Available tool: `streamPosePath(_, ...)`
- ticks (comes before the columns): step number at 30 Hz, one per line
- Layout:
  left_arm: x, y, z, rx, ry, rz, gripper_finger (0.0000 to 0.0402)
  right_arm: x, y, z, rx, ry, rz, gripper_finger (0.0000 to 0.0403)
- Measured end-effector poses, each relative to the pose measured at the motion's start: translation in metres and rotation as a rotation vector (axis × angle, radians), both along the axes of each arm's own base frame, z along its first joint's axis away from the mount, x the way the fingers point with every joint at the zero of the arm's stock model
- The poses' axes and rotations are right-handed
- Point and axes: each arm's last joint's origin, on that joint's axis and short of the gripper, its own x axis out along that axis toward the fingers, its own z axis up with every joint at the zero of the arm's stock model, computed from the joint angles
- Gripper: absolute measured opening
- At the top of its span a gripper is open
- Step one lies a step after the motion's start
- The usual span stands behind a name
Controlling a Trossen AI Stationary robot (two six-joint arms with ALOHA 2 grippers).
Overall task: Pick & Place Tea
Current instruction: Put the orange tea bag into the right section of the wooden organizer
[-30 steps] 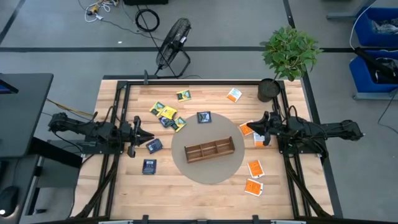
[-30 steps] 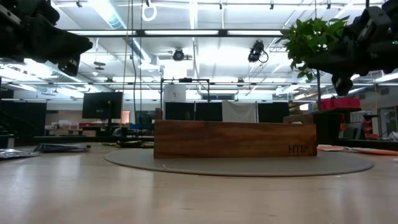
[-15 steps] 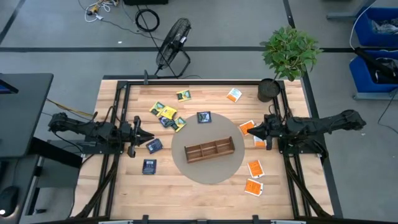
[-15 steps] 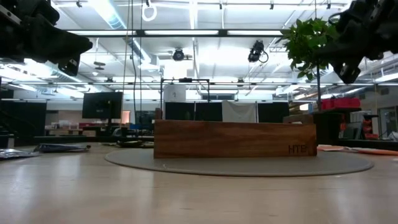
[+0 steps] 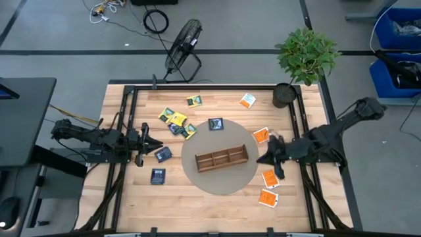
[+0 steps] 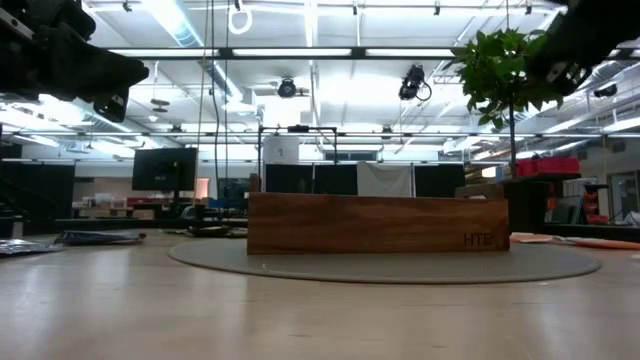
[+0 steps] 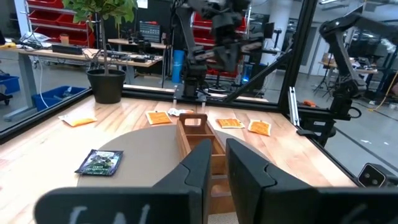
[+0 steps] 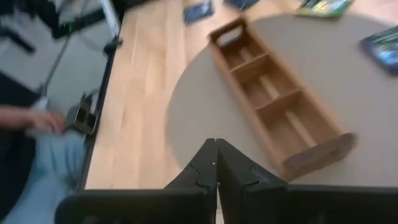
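Small square tea sachets lie flat on the wooden table: orange ones point(image 5: 261, 135) point(image 5: 268, 178) on the right, yellow-and-green ones point(image 5: 176, 120) and dark blue ones point(image 5: 162, 154) on the left. The brown three-compartment tray point(image 5: 222, 158) rests on a round grey mat point(image 5: 227, 184). My right gripper point(image 5: 262, 160) hangs shut above the mat's right part, just right of the tray point(image 8: 273, 99), holding nothing. My left gripper point(image 5: 152, 142) waits near the table's left side beside a dark blue sachet, its fingers point(image 7: 199, 168) a narrow gap apart.
A potted plant point(image 5: 284, 94) stands at the far right corner of the table. Dark frame rails point(image 5: 302, 131) run along both sides. In the right wrist view a person's hand point(image 8: 37, 118) shows beyond the table's edge. Bare wood point(image 5: 210, 204) lies near the front edge.
My right gripper is still by the orange sachets near the right edge. It has swung toward the near edge and toward the tray, tipping down over the mat. It has stayed shut and carries nothing. No sachet has moved.
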Motion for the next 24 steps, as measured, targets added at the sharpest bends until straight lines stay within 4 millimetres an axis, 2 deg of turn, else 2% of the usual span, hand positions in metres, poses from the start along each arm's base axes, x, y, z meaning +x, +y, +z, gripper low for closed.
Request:
streamPosePath(5, 0.0, 0.0, 0.0, 0.0, 0.0, 0.0, 0.0051, 0.015, 0.033, 0.008, -0.07, 0.103, 0.077, 0.0004)
streamPosePath(15, 0.0, 0.0, 0.0, 0.0, 0.0, 0.0, 0.0051, 0.039, 0.1, 0.0, -0.119, 0.383, 0.13, 0.0004)
streamPosePath(24, 0.0, 0.0, 0.0, -0.001, 0.0, 0.0, 0.0051, 0.048, 0.149, -0.032, -0.144, 0.82, 0.083, 0.0005)
